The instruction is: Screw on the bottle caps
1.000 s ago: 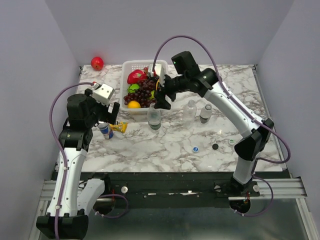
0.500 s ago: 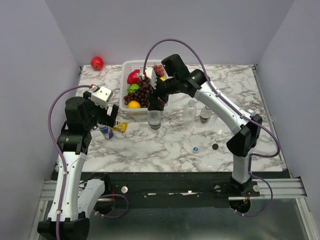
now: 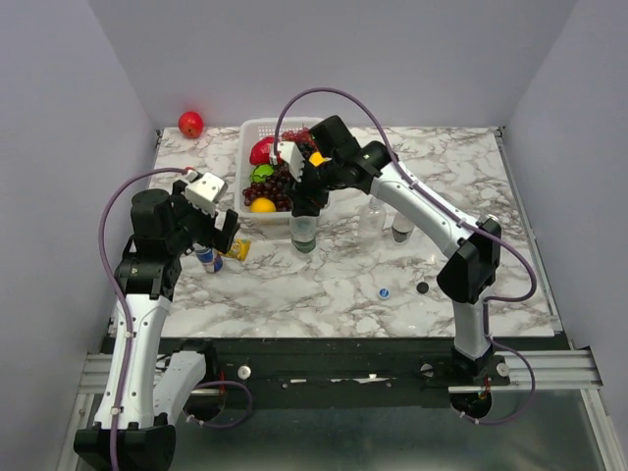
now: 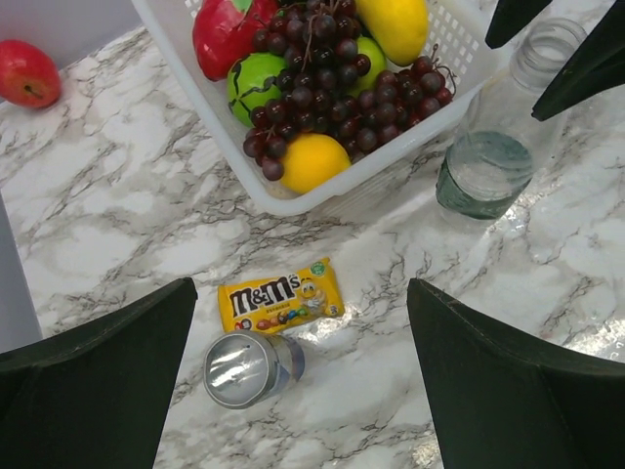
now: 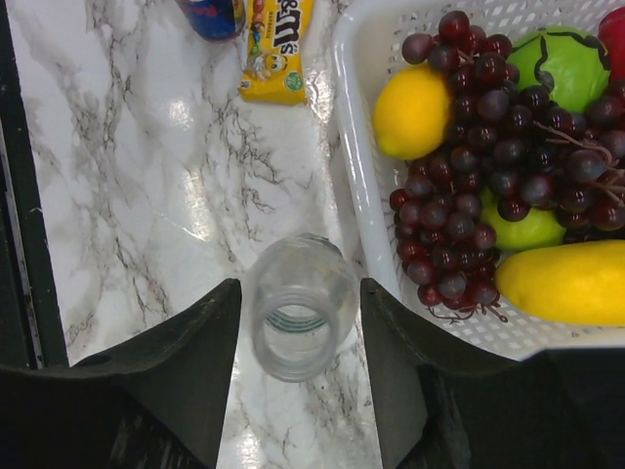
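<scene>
A clear uncapped bottle (image 3: 304, 235) (image 5: 298, 313) stands in front of the fruit basket. My right gripper (image 3: 303, 204) (image 5: 299, 285) has come down over it, and its dark fingers (image 5: 200, 362) are closing around the top of the bottle at the neck. On the marble near the front lie a blue bottle cap (image 3: 384, 292) and a black one (image 3: 422, 288). The right arm covers the spot beside them. My left gripper (image 3: 222, 234) (image 4: 301, 327) hangs wide open, with nothing in it, above a drink can (image 4: 249, 366).
A white basket (image 3: 257, 128) of grapes and other fruit stands behind the bottle, close to the right fingers. A yellow M&M's packet (image 4: 283, 293) lies by the can. A further bottle (image 3: 401, 229) stands under the right arm. A red apple (image 3: 190, 124) is at the far left.
My right arm swung left and down over the clear bottle, and its jaws began closing from wide apart around the bottle's neck. The left arm barely shifted.
</scene>
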Robot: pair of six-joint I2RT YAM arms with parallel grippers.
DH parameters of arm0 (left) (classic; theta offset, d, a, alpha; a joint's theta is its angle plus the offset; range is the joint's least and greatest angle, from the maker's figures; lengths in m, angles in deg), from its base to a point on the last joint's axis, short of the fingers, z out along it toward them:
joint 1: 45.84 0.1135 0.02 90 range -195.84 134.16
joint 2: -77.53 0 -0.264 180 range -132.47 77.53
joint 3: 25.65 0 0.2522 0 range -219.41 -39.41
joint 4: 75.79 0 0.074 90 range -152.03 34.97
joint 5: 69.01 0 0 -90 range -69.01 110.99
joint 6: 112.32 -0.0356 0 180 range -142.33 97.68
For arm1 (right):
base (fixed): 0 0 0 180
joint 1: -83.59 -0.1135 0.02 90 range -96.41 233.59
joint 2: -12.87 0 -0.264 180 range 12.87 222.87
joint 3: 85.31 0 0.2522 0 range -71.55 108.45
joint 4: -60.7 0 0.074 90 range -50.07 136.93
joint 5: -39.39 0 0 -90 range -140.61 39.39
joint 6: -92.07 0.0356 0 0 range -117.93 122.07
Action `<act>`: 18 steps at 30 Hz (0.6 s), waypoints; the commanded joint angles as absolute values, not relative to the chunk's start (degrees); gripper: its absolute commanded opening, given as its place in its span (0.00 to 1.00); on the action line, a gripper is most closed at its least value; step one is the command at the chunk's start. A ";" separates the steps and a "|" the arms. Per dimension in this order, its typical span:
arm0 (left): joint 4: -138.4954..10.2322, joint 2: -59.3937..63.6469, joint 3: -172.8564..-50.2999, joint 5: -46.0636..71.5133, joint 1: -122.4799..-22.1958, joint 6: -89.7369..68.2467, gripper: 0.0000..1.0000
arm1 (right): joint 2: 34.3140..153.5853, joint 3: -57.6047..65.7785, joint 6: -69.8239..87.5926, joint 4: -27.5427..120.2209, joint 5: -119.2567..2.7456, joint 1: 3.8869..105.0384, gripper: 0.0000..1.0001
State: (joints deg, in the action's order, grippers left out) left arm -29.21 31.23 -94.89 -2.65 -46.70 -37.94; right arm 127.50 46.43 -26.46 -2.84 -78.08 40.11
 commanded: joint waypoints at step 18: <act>-47.52 24.01 -84.50 -24.80 -57.17 -36.04 0.99 | 119.22 52.82 -20.45 -7.66 -87.08 39.73 0.01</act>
State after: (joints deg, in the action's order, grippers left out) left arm -41.80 25.17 -83.72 -19.04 -53.87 -37.99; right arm 124.55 50.53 -25.26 -6.49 -81.51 40.08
